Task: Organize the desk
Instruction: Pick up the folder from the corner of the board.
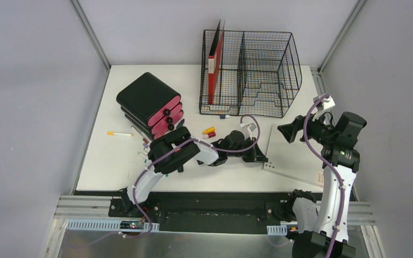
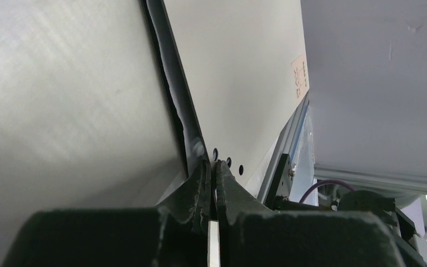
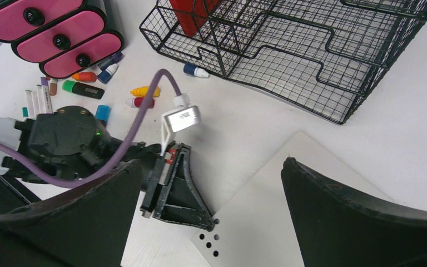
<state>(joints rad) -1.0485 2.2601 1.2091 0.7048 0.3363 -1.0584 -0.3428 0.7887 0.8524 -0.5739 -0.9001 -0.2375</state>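
Desk [image 1: 113, 161]: white top filling the middle of the overhead view, grey walls on three sides, arm bases at its near edge. Far left, a lone white-and-yellow pen [image 1: 119, 134]. Next, a black drawer unit [image 1: 149, 103] with three pink fronts, tilted, loose markers [image 3: 44, 97] scattered before it. Left gripper [image 2: 214, 167] reaches across low to the desk, jaws pressed together on the near-left corner edge of a flat white panel [image 1: 296, 156]; the small holes in that corner sit just beside the fingertips. Behind, a black wire rack [image 1: 258, 70] holds a red folder [image 1: 215, 67] upright in its left compartment. Right gripper [image 1: 286, 131] hovers over the panel, jaws spread wide, nothing between them.
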